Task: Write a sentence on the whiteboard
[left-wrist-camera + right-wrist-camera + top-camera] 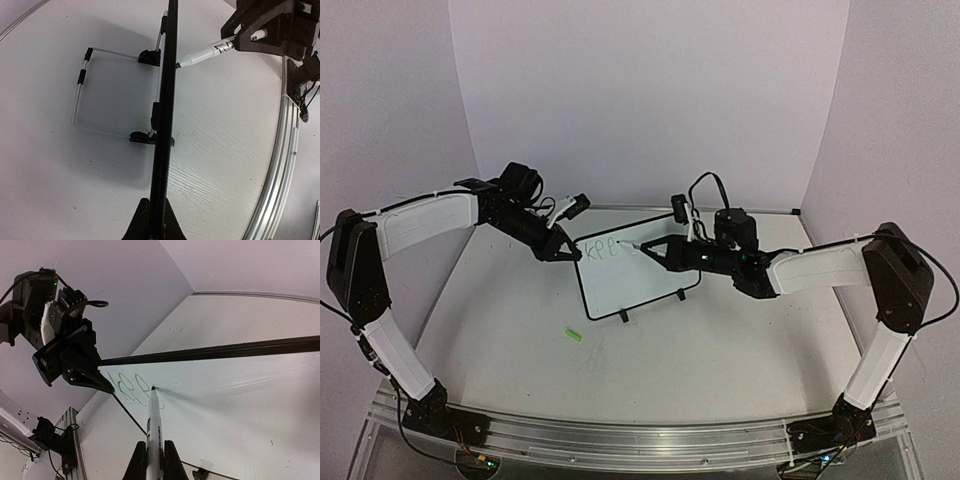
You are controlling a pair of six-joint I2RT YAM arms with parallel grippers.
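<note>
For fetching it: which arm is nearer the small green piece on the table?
Left. Left arm grips the whiteboard behind the green piece; right arm holds the marker farther right.

White table (720,350) carries the whiteboard (640,275) and 1 green cap (573,336)

The whiteboard (640,275) is white inside a thin black frame, with black feet. The letters (603,249) near the whiteboard's upper left corner are thin and green. My marker (153,425) has a white barrel with small black print and a dark tip. My left gripper (570,255) and right gripper (645,247) are black. My arms (420,222) are white with black joints. In front of the whiteboard, the cap (573,336) is bright green and the table (740,340) is white, faintly grained. Behind the whiteboard, the walls (650,90) are pale lilac.
</note>
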